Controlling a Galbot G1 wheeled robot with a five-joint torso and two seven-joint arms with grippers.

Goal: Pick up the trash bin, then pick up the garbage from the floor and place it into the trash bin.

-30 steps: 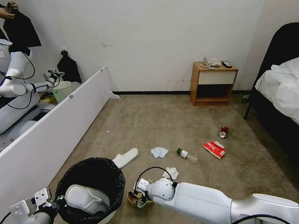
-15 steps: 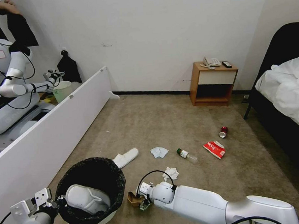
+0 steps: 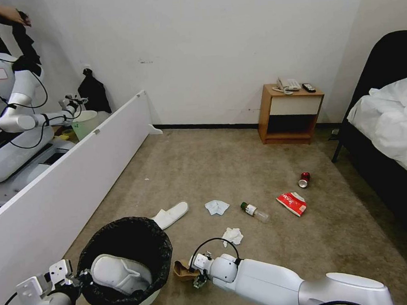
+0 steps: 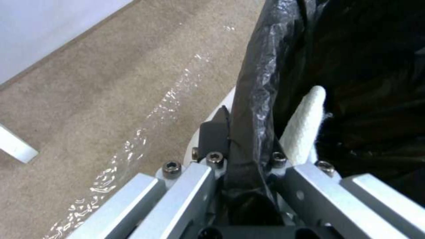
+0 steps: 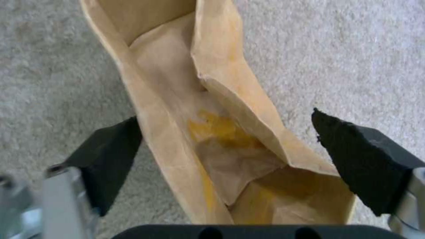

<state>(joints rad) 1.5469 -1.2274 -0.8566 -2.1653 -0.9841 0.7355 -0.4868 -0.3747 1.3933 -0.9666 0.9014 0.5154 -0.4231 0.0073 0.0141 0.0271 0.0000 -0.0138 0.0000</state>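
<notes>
Floor (image 3: 241,168): carpet, carrying everything still to be collected.

Trash bin (image 3: 124,263): white, black liner over the rim, held at my lower left. It sits slightly lower in the head view than a second ago. One white slipper (image 3: 121,273) already lies inside it.

Right arm: reaching along the carpet beside the bin. Over the last second I have drawn it lower and nearer, bringing the wrist down over the cardboard.

Left gripper (image 4: 241,146): fingers (image 4: 214,134) clenched on the bin's bagged rim, one outside the wall, one inside. No change in this hold.

Second slipper (image 3: 171,214): on the carpet just beyond the bin, not moved.

Brown cardboard scrap (image 5: 212,132): on the carpet just right of the bin, an open folded sleeve with a yellow stain inside. The item to grasp.

Right gripper (image 5: 225,156): fingers (image 5: 358,159) released and spread to either side of the cardboard; the one black pad reaches its edge, the other stands apart from it. My reading: the descent is done and closing is what remains before the lift to the bin.

Red snack packet (image 3: 291,203), clear bottle (image 3: 255,211), two tissues (image 3: 216,207) (image 3: 233,236), red can (image 3: 303,180): spread out beyond the arm, all where they lay before, all still to fetch.
</notes>
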